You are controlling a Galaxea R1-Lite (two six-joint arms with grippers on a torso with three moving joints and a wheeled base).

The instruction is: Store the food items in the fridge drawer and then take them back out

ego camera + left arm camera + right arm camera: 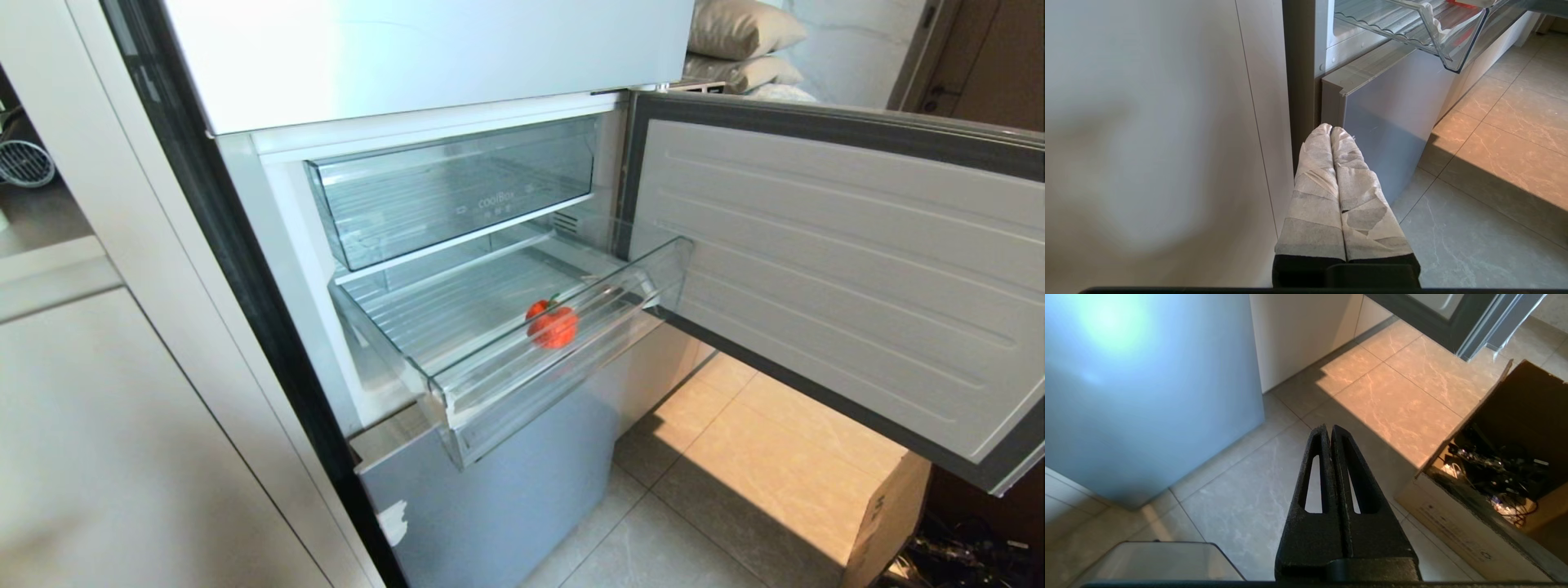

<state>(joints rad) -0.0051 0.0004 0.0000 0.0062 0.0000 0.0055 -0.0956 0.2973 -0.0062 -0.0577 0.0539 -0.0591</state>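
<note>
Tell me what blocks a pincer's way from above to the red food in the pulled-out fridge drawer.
Nothing visible does. The fridge drawer is pulled out and open on top, with the food item near its front lip, clear of the upper bin. The fridge door is swung wide. Both the left pincer and right pincer are shut, well above the floor.

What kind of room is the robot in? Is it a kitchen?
Probably a home kitchen. There is a fridge with its door swung open, a clear fridge drawer pulled out with a red food item inside, pale cabinet panels beside it, and a tiled floor.
</note>
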